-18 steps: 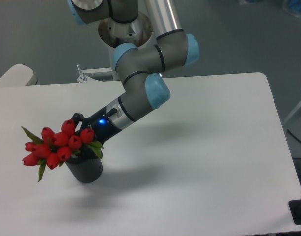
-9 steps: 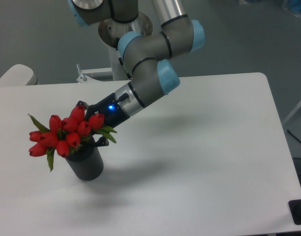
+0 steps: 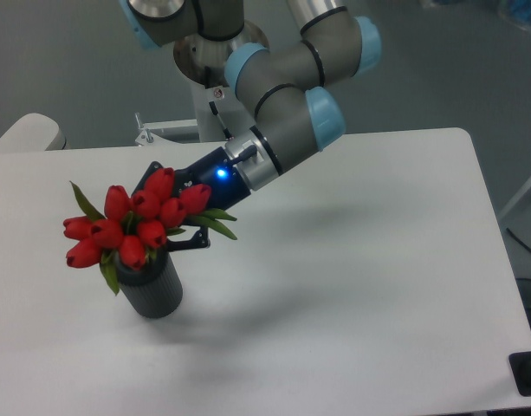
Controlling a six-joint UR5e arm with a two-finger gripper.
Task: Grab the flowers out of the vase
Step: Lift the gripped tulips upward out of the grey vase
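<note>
Flowers (image 3: pixel 131 227), ten red buds, above one vase (image 3: pixel 152 291).

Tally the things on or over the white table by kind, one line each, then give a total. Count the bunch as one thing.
Bunch of red flowers: 1
Dark vase: 1
Gripper: 1
Total: 3

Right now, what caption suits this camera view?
Robot gripper grasps red flowers above a dark ribbed vase.
</note>
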